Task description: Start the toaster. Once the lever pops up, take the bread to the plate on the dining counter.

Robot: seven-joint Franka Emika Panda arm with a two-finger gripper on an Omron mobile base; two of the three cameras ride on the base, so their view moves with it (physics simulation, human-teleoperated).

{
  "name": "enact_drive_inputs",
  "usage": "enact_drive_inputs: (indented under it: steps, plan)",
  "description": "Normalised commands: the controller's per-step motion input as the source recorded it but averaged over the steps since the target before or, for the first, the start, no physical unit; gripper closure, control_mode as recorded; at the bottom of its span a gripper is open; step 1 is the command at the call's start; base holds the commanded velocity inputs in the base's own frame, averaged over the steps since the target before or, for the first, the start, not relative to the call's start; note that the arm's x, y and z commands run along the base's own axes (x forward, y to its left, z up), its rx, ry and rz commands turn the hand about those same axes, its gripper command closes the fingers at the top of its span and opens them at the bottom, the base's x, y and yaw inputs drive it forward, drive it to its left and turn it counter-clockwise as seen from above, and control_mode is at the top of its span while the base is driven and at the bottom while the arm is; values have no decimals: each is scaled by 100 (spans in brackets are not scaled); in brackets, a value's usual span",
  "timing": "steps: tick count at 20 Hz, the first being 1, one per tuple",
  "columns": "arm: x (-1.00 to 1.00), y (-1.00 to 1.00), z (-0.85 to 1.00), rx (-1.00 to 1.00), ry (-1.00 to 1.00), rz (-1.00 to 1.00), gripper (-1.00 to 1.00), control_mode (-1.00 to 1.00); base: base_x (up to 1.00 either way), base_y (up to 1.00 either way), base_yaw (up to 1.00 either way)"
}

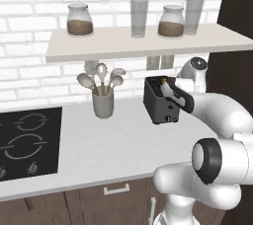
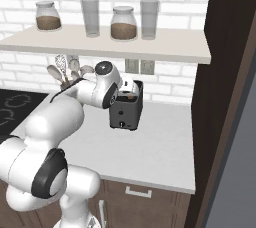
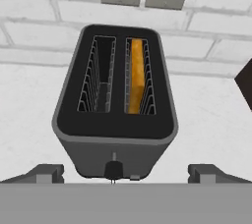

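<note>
Two slots, hand view: the toaster [image 3: 115, 115] fills the middle; the slot at 3 o'clock holds the bread [image 3: 136, 75], standing on edge, its top just below the slot rim; the slot at 9 o'clock is bare.
Lever, hand view: small dark knob [image 3: 113, 169] at 6 o'clock on the toaster's front face.
Tool, hand view: gripper [image 3: 123, 173] spread wide, its tips at 7 and 5 o'clock, holding nothing, the toaster's front between them.
Left base view: toaster [image 1: 157, 105] on the worktop [image 1: 108, 145] at 3 o'clock, with the utensil cup [image 1: 103, 101] at its 9 o'clock and the hob [image 1: 27, 142] further out; the hand [image 1: 174, 95] hangs over its top.
Right base view: toaster [image 2: 127, 111] at centre, below the shelf [image 2: 110, 42]; the arm crosses its 9 o'clock side.
Handling, judged: bread light, stiff, brittle at the crust; pinch the flat faces near the top edge once raised. Toaster light enough to slide, so press the lever straight down.
</note>
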Motion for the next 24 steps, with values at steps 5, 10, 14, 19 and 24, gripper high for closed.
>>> enact_drive_inputs:
  steps: [5,10,14,19,24]
  plan:
    - [21,0,-1,0,0,0,-100,-100,0,0,0]
    - [27,0,-8,0,0,-1,-100,-100,0,0,0]
    - [23,0,-16,1,0,0,-100,-100,0,0,0]
    - [4,-2,-21,7,0,0,-100,-100,0,0,0]
    - [0,-17,-14,13,-2,0,-100,-100,0,0,0]
